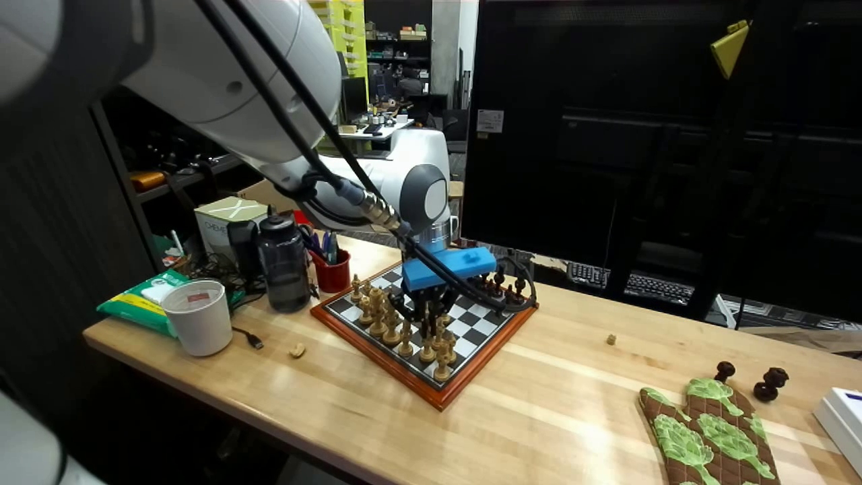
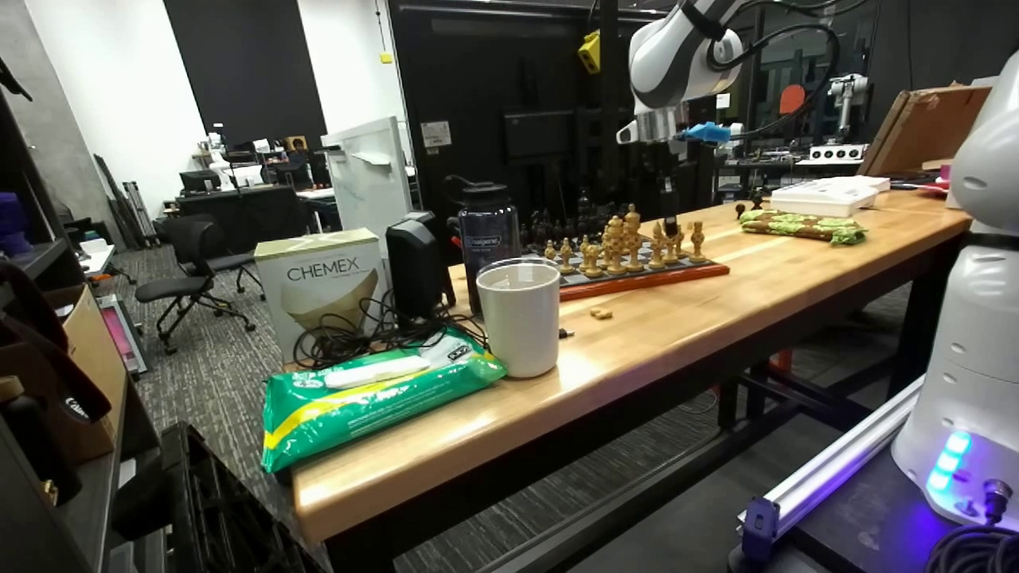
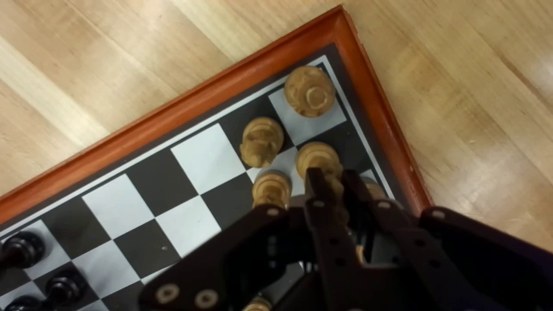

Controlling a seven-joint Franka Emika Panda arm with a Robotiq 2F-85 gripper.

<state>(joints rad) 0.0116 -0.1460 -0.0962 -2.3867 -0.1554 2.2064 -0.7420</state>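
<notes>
Straight down, fingers (image 3: 316,190) around chessman (image 3: 319,156)

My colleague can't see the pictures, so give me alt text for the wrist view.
A robot hand grips a light chess piece near the corner of a red-framed chessboard. Other light pieces sit close by; dark pieces show at the lower left.

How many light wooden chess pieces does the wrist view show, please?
6: a corner piece; below left, a nearer piece and farther piece; a gripped piece in the black gripper; an overlapped piece right of it; a bottom piece. Others may be hidden.
</notes>
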